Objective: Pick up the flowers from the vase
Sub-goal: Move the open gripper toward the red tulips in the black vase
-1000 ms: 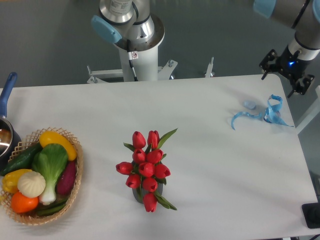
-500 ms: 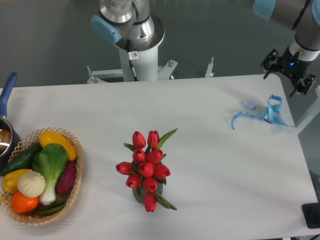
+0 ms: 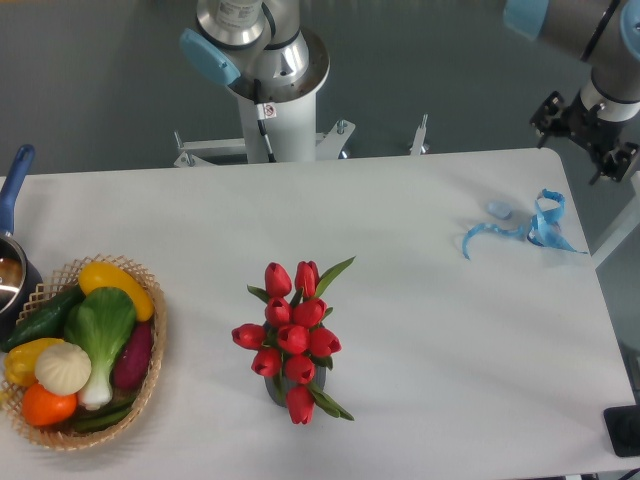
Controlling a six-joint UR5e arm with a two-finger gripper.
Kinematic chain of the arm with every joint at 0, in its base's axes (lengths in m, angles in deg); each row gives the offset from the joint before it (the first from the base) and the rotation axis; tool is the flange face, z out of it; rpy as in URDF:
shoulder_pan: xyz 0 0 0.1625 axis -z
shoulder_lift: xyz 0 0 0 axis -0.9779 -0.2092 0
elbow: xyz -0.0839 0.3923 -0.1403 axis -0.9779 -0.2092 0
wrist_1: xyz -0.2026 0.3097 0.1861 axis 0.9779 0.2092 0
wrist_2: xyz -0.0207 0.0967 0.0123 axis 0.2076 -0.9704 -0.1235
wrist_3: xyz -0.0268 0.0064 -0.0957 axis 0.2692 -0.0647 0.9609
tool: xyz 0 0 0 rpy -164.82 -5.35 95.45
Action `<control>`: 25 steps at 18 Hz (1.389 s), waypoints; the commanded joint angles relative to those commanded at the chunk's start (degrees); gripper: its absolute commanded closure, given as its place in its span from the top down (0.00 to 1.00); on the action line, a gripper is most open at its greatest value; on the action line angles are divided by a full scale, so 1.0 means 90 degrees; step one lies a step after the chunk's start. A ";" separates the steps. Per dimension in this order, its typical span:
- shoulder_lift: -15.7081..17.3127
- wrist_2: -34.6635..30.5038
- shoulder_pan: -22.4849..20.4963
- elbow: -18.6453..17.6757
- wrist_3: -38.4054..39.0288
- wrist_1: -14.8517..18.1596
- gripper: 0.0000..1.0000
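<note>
Flowers (image 3: 293, 338) stand in the vase (image 3: 274, 388) at lower centre of the frame, stems running up toward the top edge, so you must bring the gripper (image 3: 587, 135), jaws apart and empty at upper right, well down-left.

Arm reaches in from top right, wrist angled down. Gripper (image 3: 587, 137) hangs off the far right corner, fingers spread, holding nothing.
</note>
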 joint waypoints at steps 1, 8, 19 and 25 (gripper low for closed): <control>0.0068 0.0156 0.0029 -0.0049 0.0089 0.0000 1.00; 0.0926 0.2898 -0.0039 -0.1521 0.0500 -0.1412 1.00; 0.2266 0.6269 0.0000 -0.3271 0.0715 -0.2246 1.00; 0.1681 0.6388 0.0907 -0.3233 0.0667 -0.2899 1.00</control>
